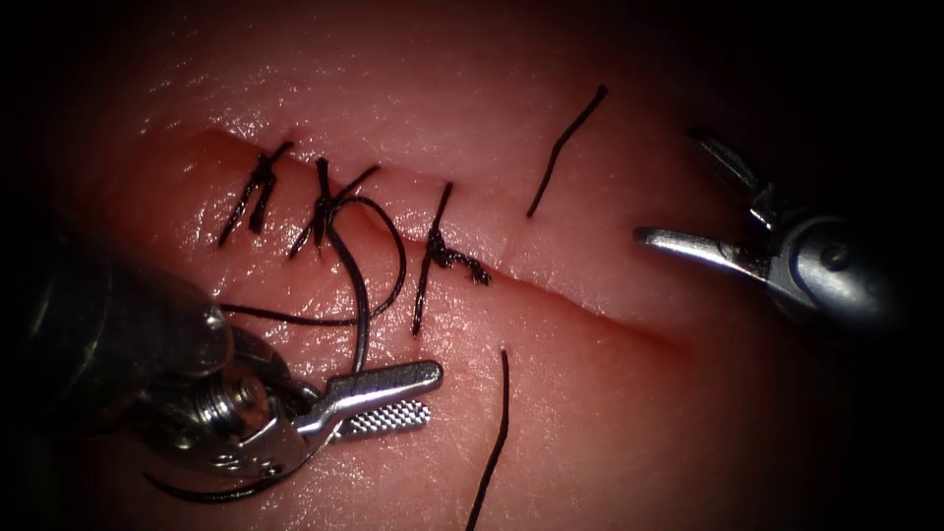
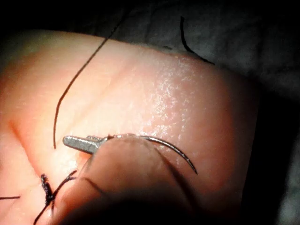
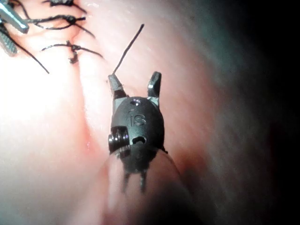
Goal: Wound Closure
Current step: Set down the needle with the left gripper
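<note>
Left needle driver (image 1: 393, 393): jaws pinch the curved needle (image 2: 173, 150) near its thread end, off the tissue (image 1: 590, 423).
Right needle driver (image 1: 678, 187): jaws spread, empty.
Handling: needle likely stiff, slippery; grip mid-curve.

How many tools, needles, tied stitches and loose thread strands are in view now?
Tools: 2. The left tool grips the needle away from its tip; the right tool is open and empty.
Needle: 1, not in the tissue.
Tied stitches: 3
Loose thread strands: 2
Total: 8
</note>
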Available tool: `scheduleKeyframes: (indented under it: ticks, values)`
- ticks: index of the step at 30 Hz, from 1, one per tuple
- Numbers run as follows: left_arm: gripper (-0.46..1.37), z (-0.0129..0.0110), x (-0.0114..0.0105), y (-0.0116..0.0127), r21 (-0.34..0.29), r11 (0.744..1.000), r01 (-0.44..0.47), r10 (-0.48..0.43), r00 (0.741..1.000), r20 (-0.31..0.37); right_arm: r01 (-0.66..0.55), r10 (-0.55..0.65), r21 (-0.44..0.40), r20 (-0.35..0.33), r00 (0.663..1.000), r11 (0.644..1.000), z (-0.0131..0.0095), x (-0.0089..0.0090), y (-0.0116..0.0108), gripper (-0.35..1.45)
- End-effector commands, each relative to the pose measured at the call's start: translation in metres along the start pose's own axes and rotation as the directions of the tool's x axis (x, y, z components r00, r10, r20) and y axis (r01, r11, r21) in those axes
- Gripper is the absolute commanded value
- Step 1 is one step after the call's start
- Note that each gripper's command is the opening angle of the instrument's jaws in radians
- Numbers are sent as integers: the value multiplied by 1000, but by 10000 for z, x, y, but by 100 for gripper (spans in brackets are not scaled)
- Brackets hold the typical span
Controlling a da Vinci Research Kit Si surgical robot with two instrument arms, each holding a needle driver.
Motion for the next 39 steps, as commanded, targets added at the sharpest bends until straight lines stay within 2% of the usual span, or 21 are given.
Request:
scheduleKeyframes:
  ticks: [1, 6, 12, 17, 23, 26, 30, 33, 39]
  values:
    - [-35, 0, 0, 0, -15, 1000, 3, -3, 1000, 0, 0, 0, 10, 0, 1000, 1000, 0, 0, 0, 132]
    - [-35, -1, 1, -3, -17, 1000, 5, -5, 1000, -1, 0, 0, 9, 0, 1000, 1000, 0, 0, 0, 132]
    - [-35, -10, -1, -21, -4, 1000, -3, 3, 1000, 19, 0, 0, 9, 0, 1000, 1000, 0, 0, 0, 133]
    - [-35, -21, -17, -41, -5, 1000, -31, 31, 998, 57, 0, 0, 10, 0, 1000, 1000, 0, 0, 0, 132]
    - [-35, -36, -51, -86, -13, 998, -59, 60, 993, 106, 0, 0, 10, 0, 1000, 1000, 0, 0, 0, 133]
    - [-35, -42, -65, -94, -17, 998, -60, 62, 991, 117, 0, 0, 10, 0, 1000, 1000, 0, 0, 0, 133]
    - [-35, -48, -96, -90, -11, 998, -60, 61, 990, 129, 0, 0, 10, 0, 1000, 1000, -1, 0, 0, 134]
    - [-35, -48, -108, -85, -7, 999, -42, 43, 990, 136, 0, 0, 10, 0, 1000, 1000, -1, 0, 0, 134]
    - [-35, -25, -126, -73, -64, 998, -19, 27, 992, 121, 0, 0, 10, 0, 1000, 1000, -1, 1, 0, 134]
